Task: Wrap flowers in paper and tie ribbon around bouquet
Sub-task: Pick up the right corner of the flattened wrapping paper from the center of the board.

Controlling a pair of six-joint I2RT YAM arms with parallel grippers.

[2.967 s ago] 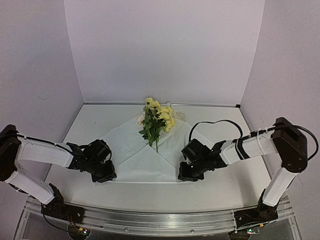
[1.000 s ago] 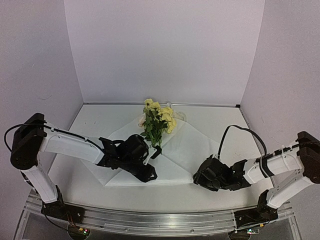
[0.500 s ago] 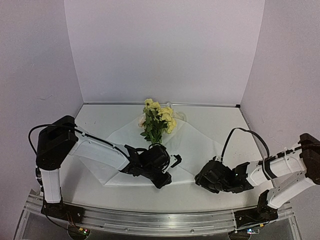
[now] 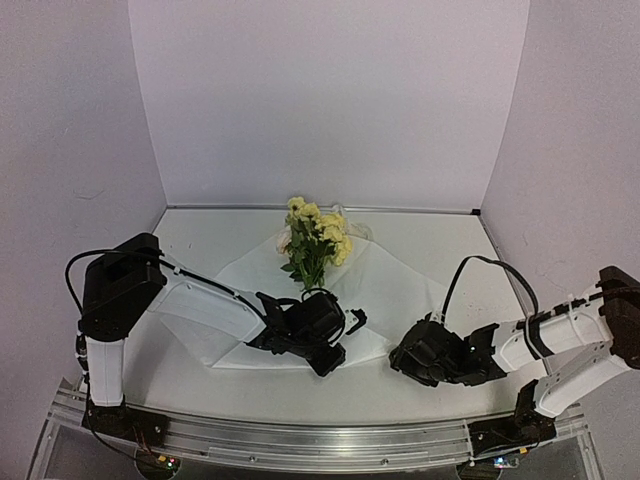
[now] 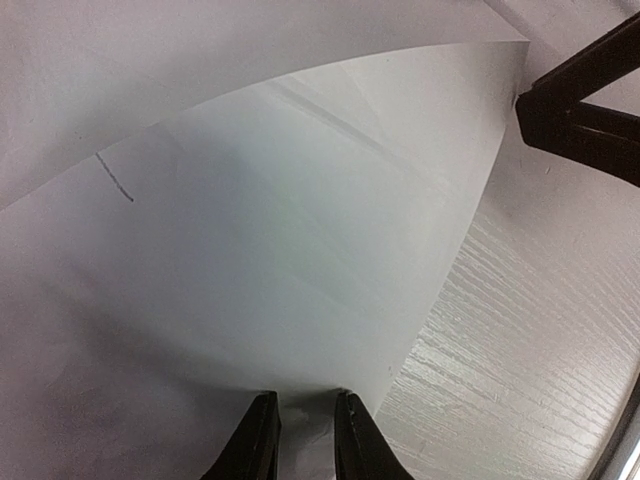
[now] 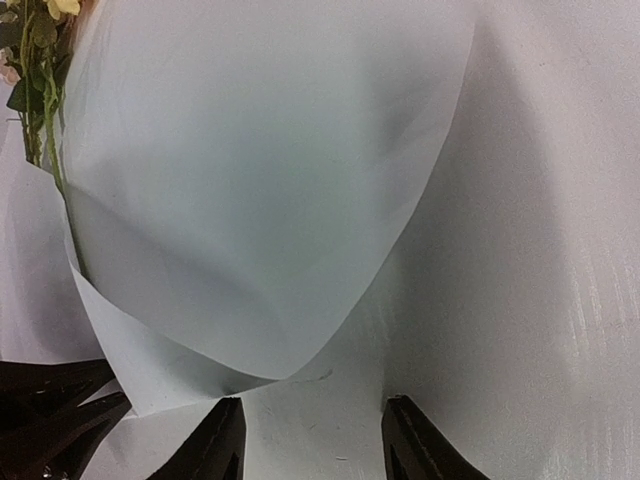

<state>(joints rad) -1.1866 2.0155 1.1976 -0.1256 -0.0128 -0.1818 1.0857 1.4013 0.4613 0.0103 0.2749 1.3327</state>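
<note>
White, thin paper (image 5: 300, 250) is pinched at its edge between the 2 fingers of the left gripper (image 5: 300, 410), which are set nearly together. Ahead of these fingers the sheet is bowed up and over in a broad curved fold, and bare table (image 5: 520, 350) is seen to their right. From above, the left gripper (image 4: 342, 342) is seen at the near edge of the sheet, with the flowers (image 4: 315, 240) lying on it beyond the fingers. The 2 fingers of the right gripper (image 6: 315, 420) are held apart, and nothing is gripped. A rounded flap of paper is raised just ahead of them, and the flowers are glimpsed far ahead and to the left, beside the flap's edge.
</note>
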